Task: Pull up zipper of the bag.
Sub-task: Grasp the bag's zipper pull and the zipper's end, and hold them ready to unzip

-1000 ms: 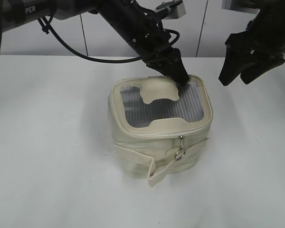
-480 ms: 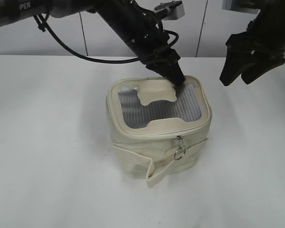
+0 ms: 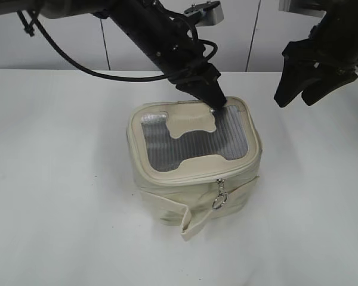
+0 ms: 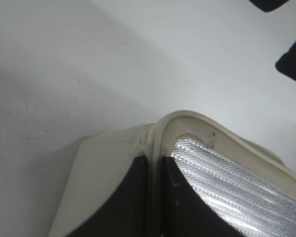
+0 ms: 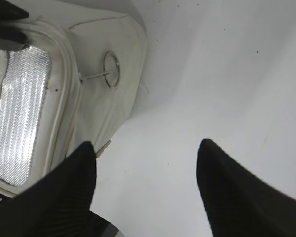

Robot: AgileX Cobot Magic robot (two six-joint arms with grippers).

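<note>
The cream-white bag [image 3: 167, 190] stands mid-table, its lid showing a grey ribbed window [image 3: 227, 134] and a bone-shaped patch. The zipper runs under the lid edge; one silver slider [image 3: 219, 188] with a ring pull [image 3: 217, 204] hangs at the front. My left gripper [image 3: 215, 102] is shut on the lid's far rim; in the left wrist view [image 4: 155, 160] its fingers pinch the cream edge ridge of the bag [image 4: 103, 153]. My right gripper [image 3: 298, 95] is open and empty, above and right of the bag. The right wrist view [image 5: 145, 148] shows the ring pull [image 5: 111, 69] on the bag's side [image 5: 123, 44].
The loose cream strap [image 3: 167, 201] wraps the bag's front and ends in a flap at the lower middle. White table [image 3: 59, 179] lies all around; a white panelled wall [image 3: 250, 36] stands behind it.
My left gripper has shifted left and toward the camera, dragging the bag's top with it; the lid now sits further left and the front slider lower in view. My right arm has not moved.
</note>
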